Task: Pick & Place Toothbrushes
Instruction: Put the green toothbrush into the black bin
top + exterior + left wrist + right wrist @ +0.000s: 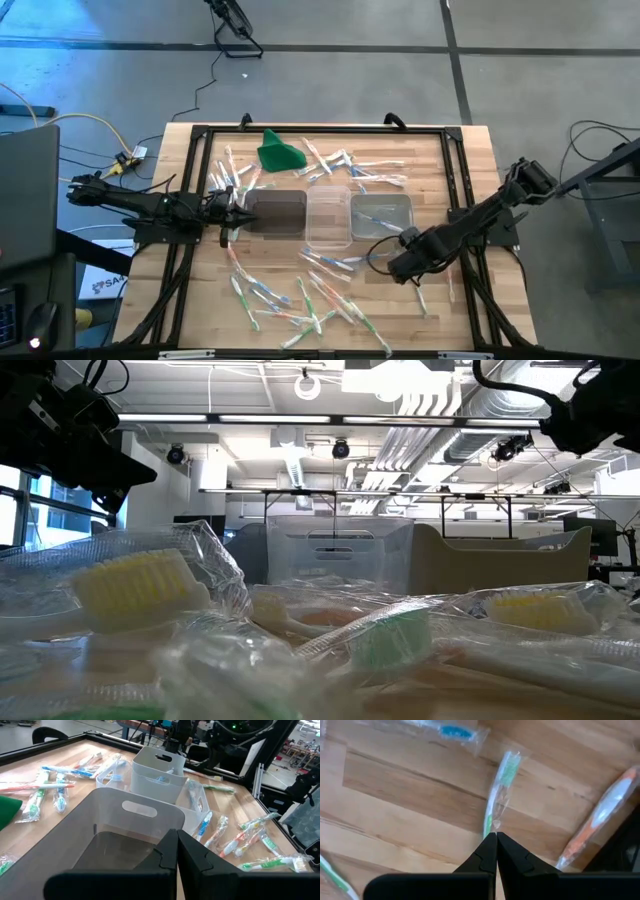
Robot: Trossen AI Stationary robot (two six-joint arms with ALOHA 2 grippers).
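Wooden table (470, 160), right end effector (496, 836) closed above toothbrush (497, 795)

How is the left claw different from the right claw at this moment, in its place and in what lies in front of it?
Place: the left claw hangs at the rim of the left tub; the right claw hangs over the bare wooden table, apart from the tubs.
In front: the left claw faces this tub, which shows nothing inside; the right claw points at a wrapped green toothbrush.
Shared: both claws are shut and hold nothing.
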